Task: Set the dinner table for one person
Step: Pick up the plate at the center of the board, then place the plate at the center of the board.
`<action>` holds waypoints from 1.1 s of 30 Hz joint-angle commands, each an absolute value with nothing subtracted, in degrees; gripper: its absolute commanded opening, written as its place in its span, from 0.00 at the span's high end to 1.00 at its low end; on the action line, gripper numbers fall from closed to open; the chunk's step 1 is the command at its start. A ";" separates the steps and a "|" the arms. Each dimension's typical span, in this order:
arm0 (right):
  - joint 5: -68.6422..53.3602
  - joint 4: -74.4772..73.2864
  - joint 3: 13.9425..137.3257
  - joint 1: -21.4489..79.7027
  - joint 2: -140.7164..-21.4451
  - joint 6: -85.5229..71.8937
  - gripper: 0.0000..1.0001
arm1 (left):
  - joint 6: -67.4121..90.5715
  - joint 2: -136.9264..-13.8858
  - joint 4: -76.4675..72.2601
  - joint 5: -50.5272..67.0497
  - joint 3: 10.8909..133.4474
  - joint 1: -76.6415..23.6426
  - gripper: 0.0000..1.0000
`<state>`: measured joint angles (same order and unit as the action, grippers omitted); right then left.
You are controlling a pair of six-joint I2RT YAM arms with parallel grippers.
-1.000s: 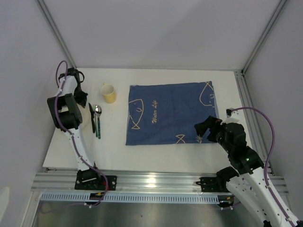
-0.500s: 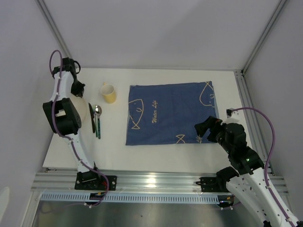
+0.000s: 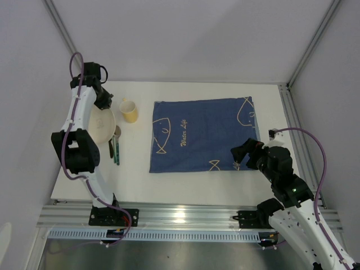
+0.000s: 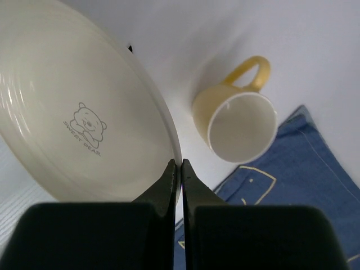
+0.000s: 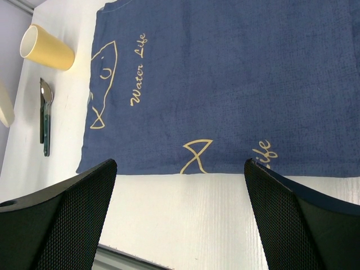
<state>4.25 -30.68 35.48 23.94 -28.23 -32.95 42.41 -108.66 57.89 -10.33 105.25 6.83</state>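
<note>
The white dinner table carries a dark blue cloth with pale fish drawings. My left gripper is shut on the rim of a cream plate, which hangs tilted over the table's left side. In the left wrist view its fingers pinch the plate at its edge, with a yellow mug just beyond. My right gripper stands open and empty over the cloth's near right corner; in its wrist view the right gripper has the cloth edge between its wide jaws.
The yellow mug stands left of the cloth. A spoon and green-handled cutlery lie below the plate. Silver frame rails run along the near edge, and another rail along the right side.
My left arm has risen and moved towards the table's far edge, with the plate in its grip; the plate now shows tilted beside the arm. The right arm has not moved.
</note>
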 commanded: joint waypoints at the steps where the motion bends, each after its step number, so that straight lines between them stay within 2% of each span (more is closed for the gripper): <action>1: 3.60 -29.36 36.83 24.35 -28.39 -31.82 0.00 | 41.31 -99.07 54.76 -11.51 105.03 4.84 1.00; 8: 3.34 -28.30 36.74 24.34 -29.44 -31.55 0.01 | 38.41 -93.61 53.44 -11.17 105.64 -2.88 0.99; 15: 1.50 -25.93 36.83 24.34 -31.81 -30.94 0.01 | 25.53 -92.99 48.96 -3.88 106.35 -12.38 0.99; 23: -1.14 -23.64 39.02 24.35 -36.12 -29.71 0.01 | 4.87 -99.22 47.28 15.80 108.89 -19.15 0.99; 27: -1.67 -24.08 40.51 24.35 -37.09 -29.18 0.01 | -5.69 -100.46 48.77 33.61 106.79 -22.67 0.99; 30: -1.85 -24.96 41.92 24.35 -37.79 -28.39 0.00 | -12.82 -101.25 52.19 40.67 106.26 -27.32 1.00; 33: -1.76 -25.31 43.06 24.43 -38.67 -27.78 0.00 | -18.18 -102.21 54.75 41.31 105.04 -33.03 1.00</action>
<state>-1.02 -26.24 39.94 24.05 -38.17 -29.78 -7.09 -102.65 52.10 32.25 105.67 -27.64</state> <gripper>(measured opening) 0.993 0.011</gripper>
